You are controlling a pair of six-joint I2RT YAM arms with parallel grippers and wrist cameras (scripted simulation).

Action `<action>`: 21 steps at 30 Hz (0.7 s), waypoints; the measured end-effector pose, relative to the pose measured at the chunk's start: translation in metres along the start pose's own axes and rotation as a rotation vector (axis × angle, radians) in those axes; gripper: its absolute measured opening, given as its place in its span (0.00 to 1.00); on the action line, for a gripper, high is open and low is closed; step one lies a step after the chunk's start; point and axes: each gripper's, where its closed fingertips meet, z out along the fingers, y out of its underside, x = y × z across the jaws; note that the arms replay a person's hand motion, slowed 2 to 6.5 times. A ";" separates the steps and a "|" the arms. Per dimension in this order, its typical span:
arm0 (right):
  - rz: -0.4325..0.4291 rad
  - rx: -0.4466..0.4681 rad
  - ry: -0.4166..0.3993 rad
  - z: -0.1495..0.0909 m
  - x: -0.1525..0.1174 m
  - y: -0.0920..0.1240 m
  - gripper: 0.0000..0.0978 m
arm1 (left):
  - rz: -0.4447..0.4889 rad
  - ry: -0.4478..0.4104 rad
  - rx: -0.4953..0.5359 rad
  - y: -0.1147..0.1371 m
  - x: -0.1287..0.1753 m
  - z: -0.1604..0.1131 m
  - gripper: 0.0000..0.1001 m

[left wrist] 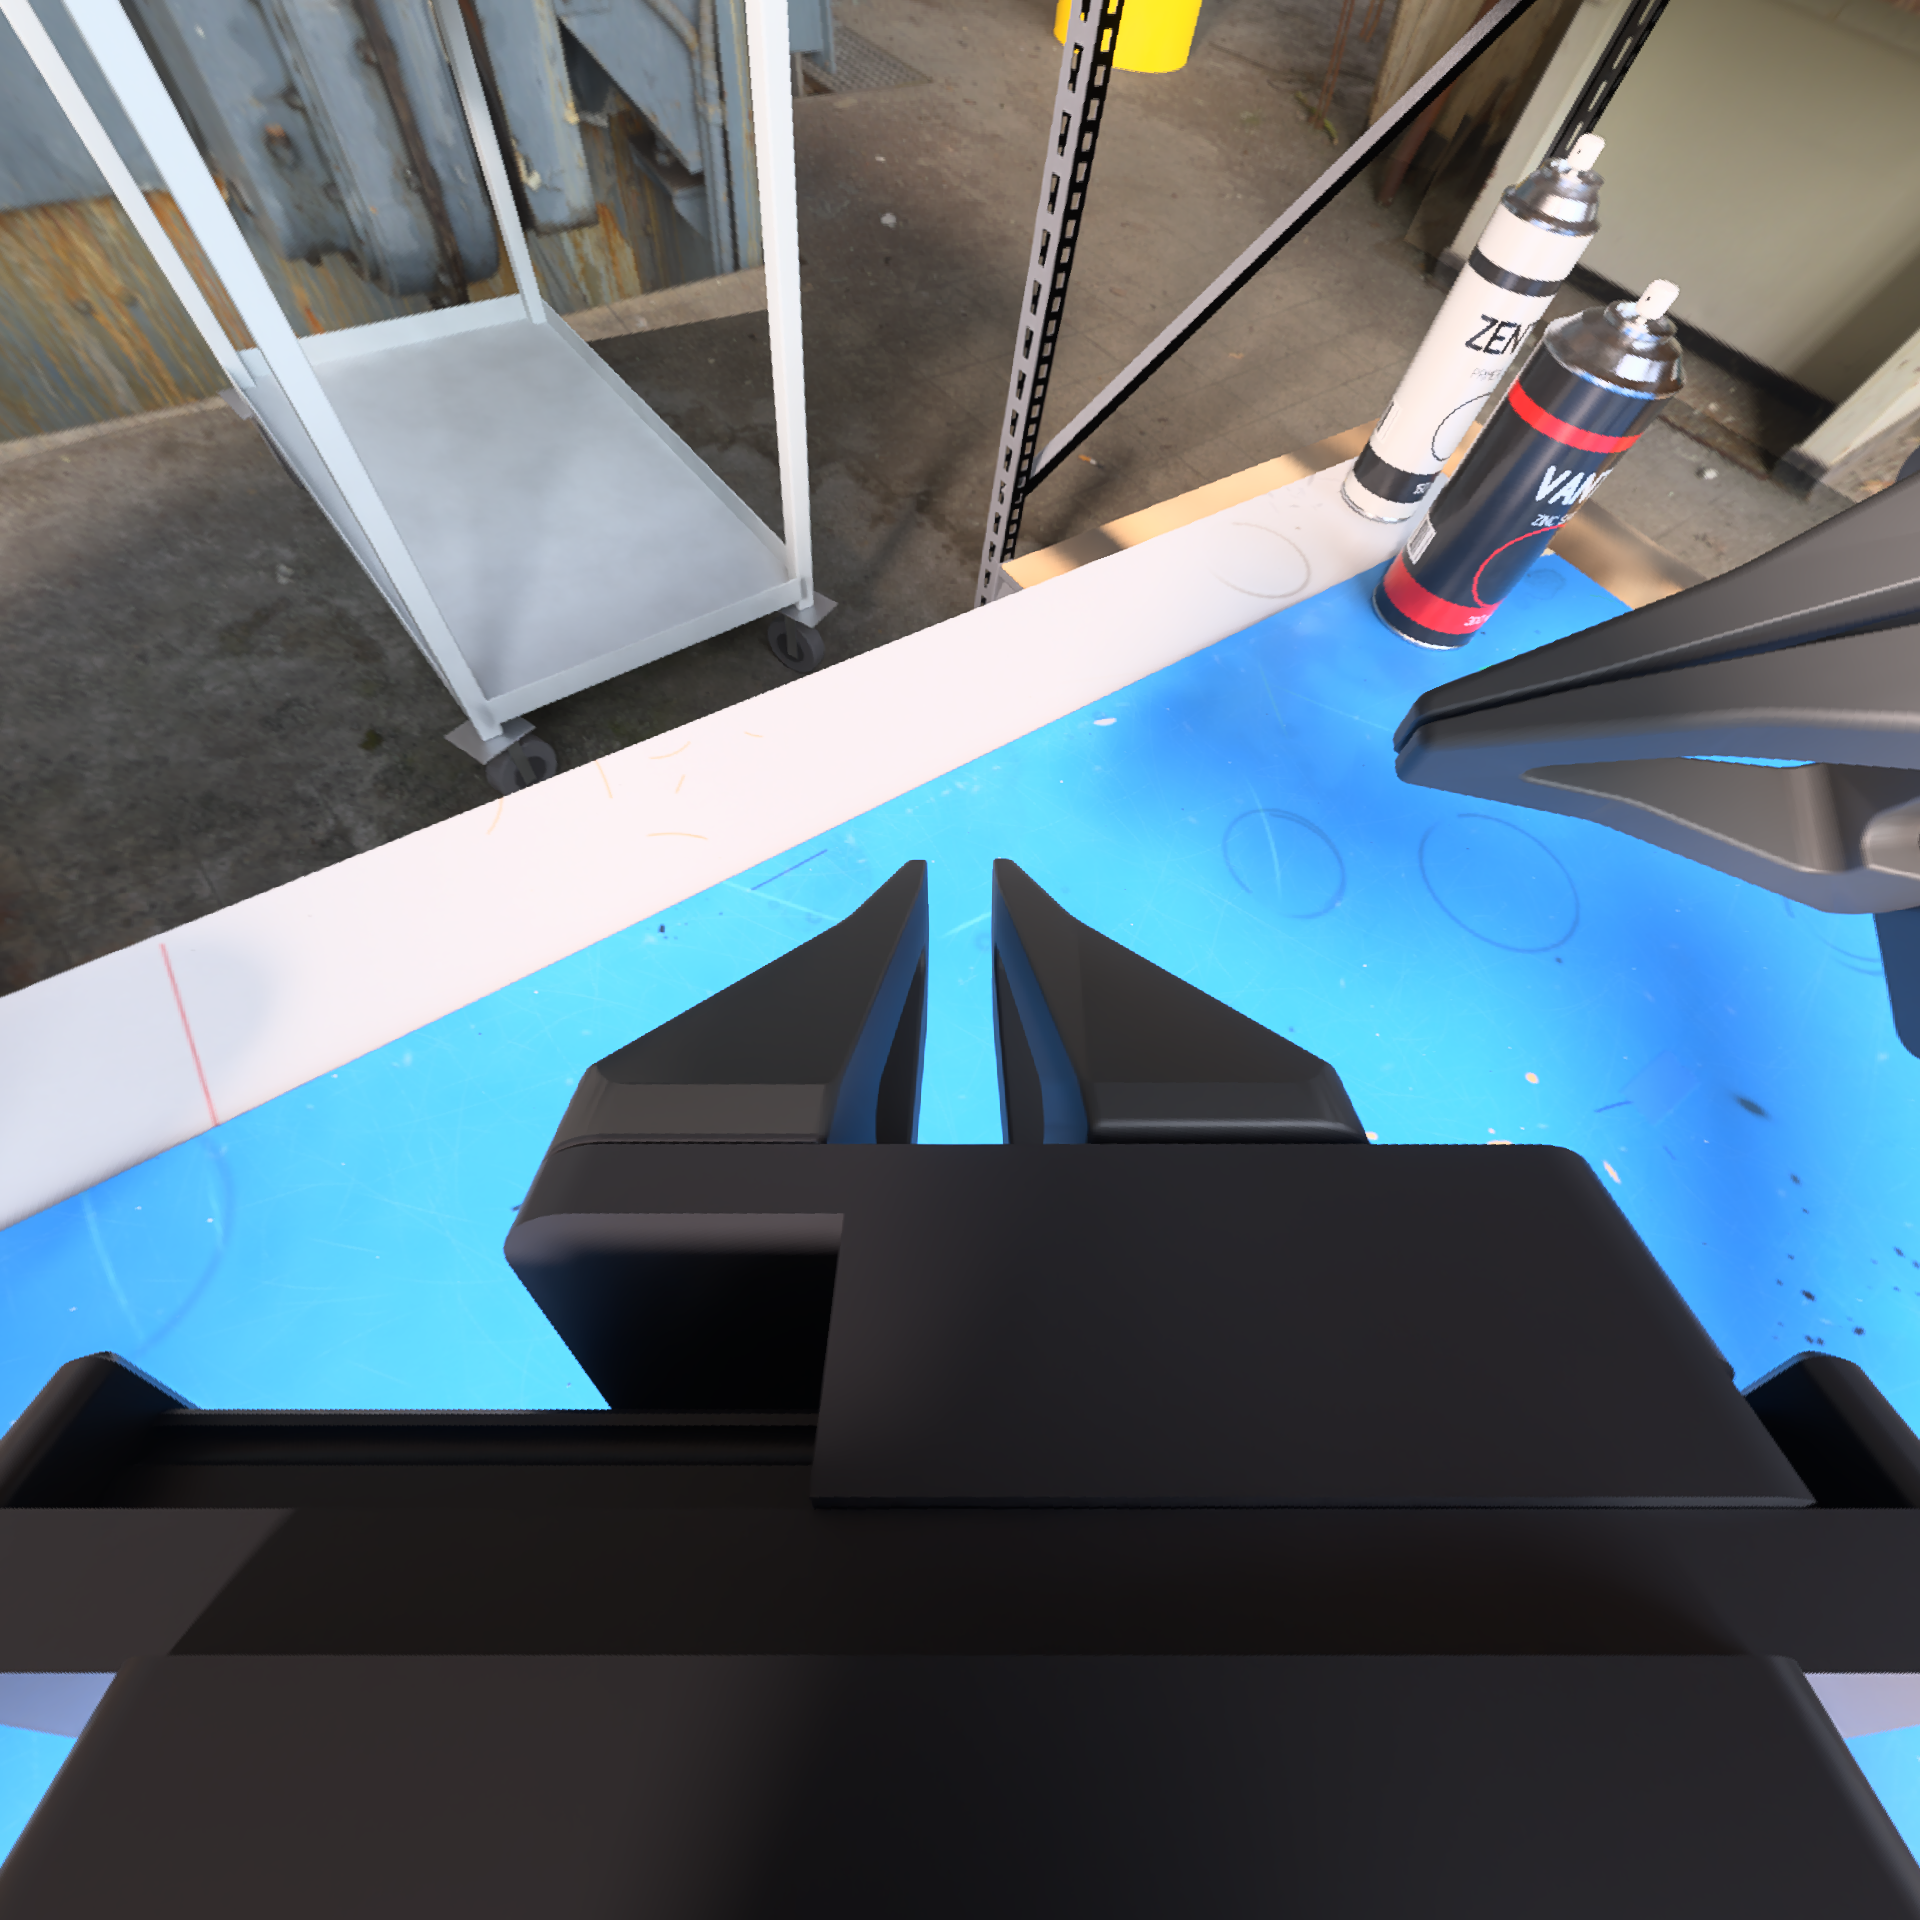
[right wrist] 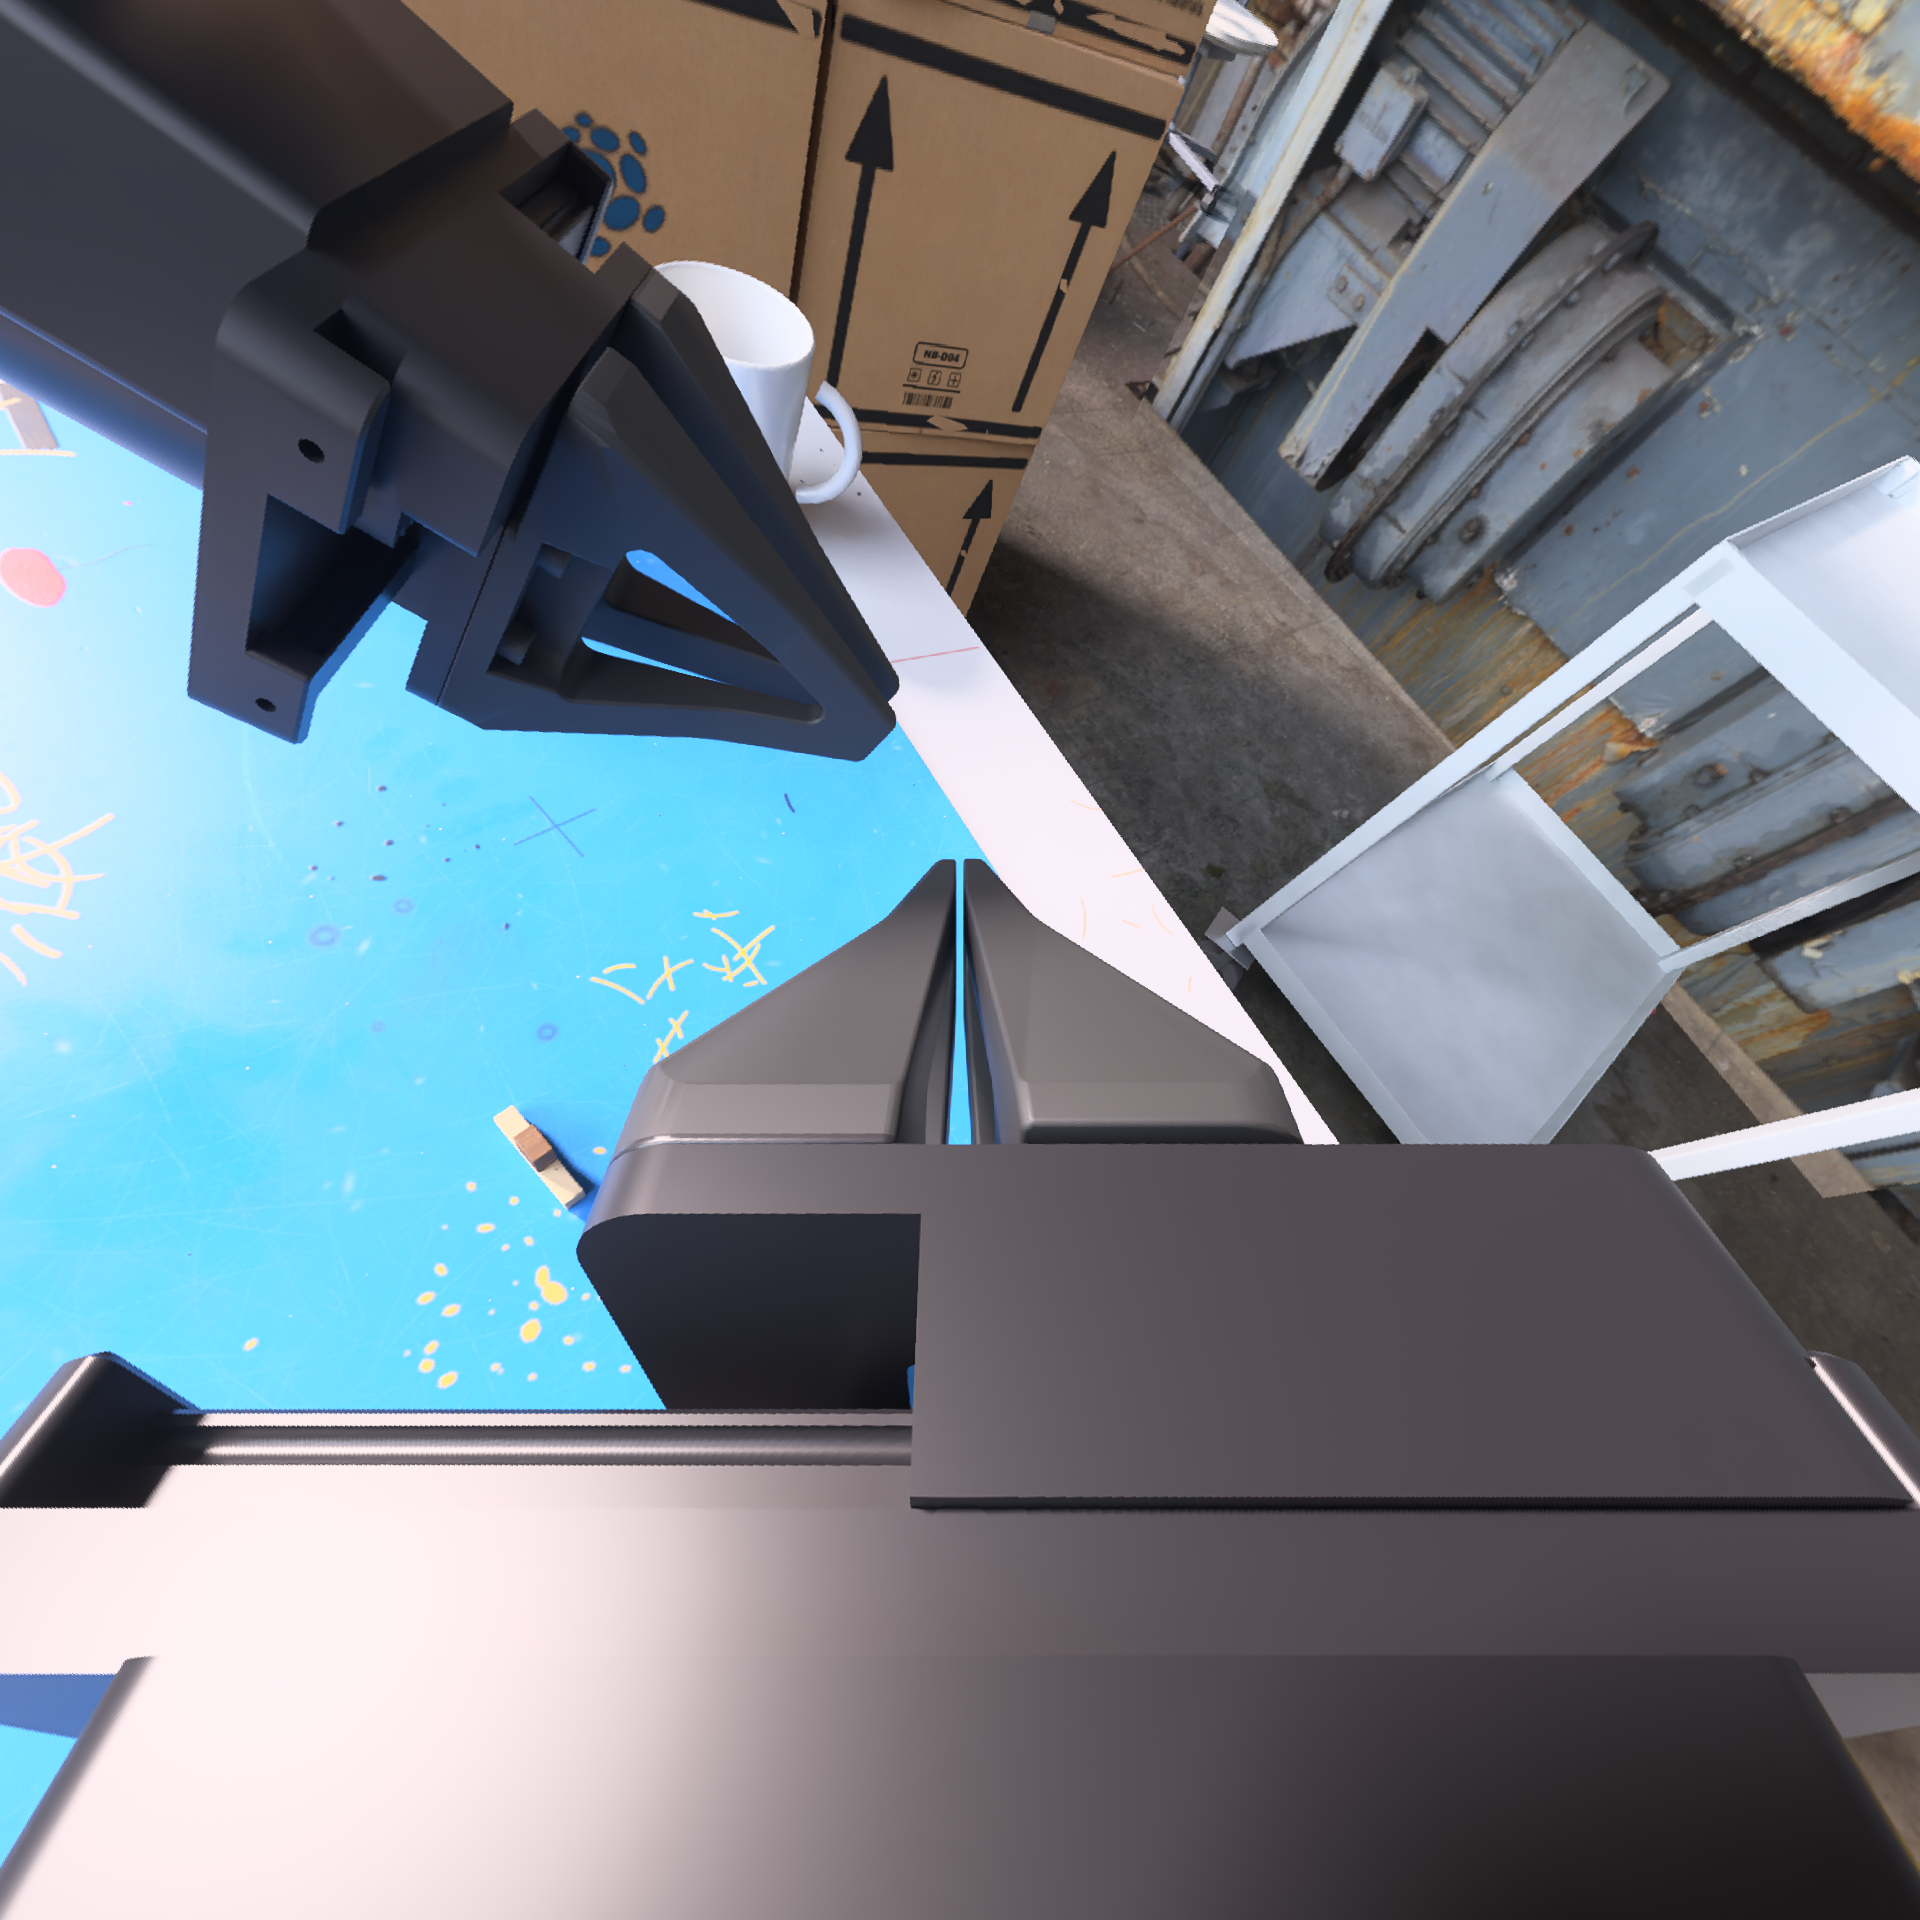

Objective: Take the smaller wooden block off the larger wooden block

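A small dark-brown wooden block point(right wrist: 534, 1146) sits on the middle of a longer pale wooden block point(right wrist: 561, 1184), which lies on the blue mat point(right wrist: 312, 1039). In the right wrist view the pair is low and left of my right gripper point(right wrist: 960, 868), apart from it. The right gripper is shut and empty and hovers above the mat near the table's white edge. My left gripper point(left wrist: 960, 873) is empty, with its fingers almost together and only a narrow gap between them. No block shows in the left wrist view. Each gripper also shows in the other's view: the left one point(right wrist: 878, 722) and the right one point(left wrist: 1403, 743).
Two spray cans, one white point(left wrist: 1475, 343) and one dark with red bands point(left wrist: 1517, 488), stand at the mat's far corner. A white mug point(right wrist: 764, 353) stands on the table's white edge strip point(right wrist: 997, 748) before cardboard boxes point(right wrist: 935, 208). A white cart point(left wrist: 499, 499) and a rack post point(left wrist: 1039, 312) stand on the floor.
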 end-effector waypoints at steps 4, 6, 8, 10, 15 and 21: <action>0.012 -0.001 0.003 0.000 0.001 0.000 0.01 | -0.032 0.015 -0.029 0.006 0.001 0.001 0.06; 0.013 -0.004 0.009 0.000 0.002 0.001 0.02 | -0.042 0.009 -0.062 0.013 0.000 0.002 0.04; 0.011 -0.008 0.020 0.000 0.004 0.001 0.02 | -0.050 0.003 -0.090 0.020 -0.001 0.003 0.03; 0.005 -0.015 0.035 -0.001 0.006 0.003 0.02 | -0.060 0.007 -0.102 0.025 -0.001 0.004 0.02; -0.007 -0.032 0.070 0.000 0.008 0.003 0.02 | -0.097 0.050 -0.105 0.033 0.006 0.006 0.03; -0.053 -0.070 0.107 0.002 0.009 0.004 0.02 | -0.122 0.068 -0.090 0.035 0.006 -0.001 0.03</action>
